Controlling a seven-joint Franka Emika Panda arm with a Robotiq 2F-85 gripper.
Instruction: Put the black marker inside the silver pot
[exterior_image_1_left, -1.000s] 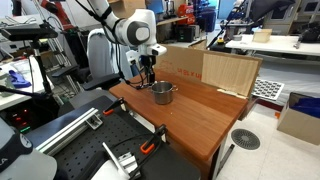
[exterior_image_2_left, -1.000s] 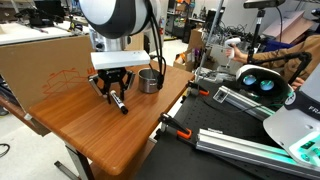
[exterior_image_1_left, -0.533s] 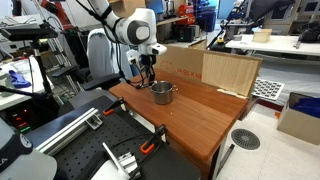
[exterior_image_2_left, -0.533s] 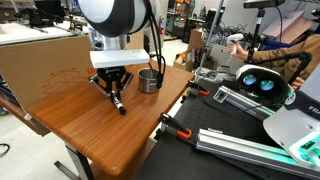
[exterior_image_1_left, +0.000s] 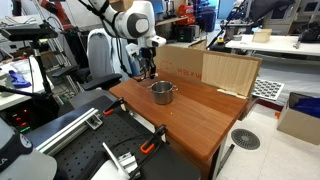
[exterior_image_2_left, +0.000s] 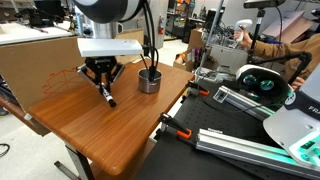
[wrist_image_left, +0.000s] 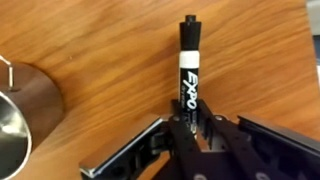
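My gripper (exterior_image_2_left: 101, 82) is shut on the black marker (exterior_image_2_left: 105, 95) and holds it tilted, clear above the wooden table (exterior_image_2_left: 110, 125). In the wrist view the marker (wrist_image_left: 188, 70) sticks out from between my fingers (wrist_image_left: 186, 122), showing its white label. The silver pot (exterior_image_2_left: 149, 80) stands upright on the table to the right of my gripper, apart from it. In the wrist view part of the pot shows at the left edge. In an exterior view my gripper (exterior_image_1_left: 147, 68) hangs above and behind the pot (exterior_image_1_left: 162, 93).
A large cardboard box (exterior_image_2_left: 35, 65) stands along the table's back side, close behind my gripper; it also shows in an exterior view (exterior_image_1_left: 205, 68). Clamps (exterior_image_2_left: 170, 127) grip the black bench beside the table. Equipment (exterior_image_2_left: 262, 82) and a person (exterior_image_2_left: 280, 45) are beyond the table.
My gripper has lifted the marker higher off the table and moved slightly away from the pot. The pot has not moved.
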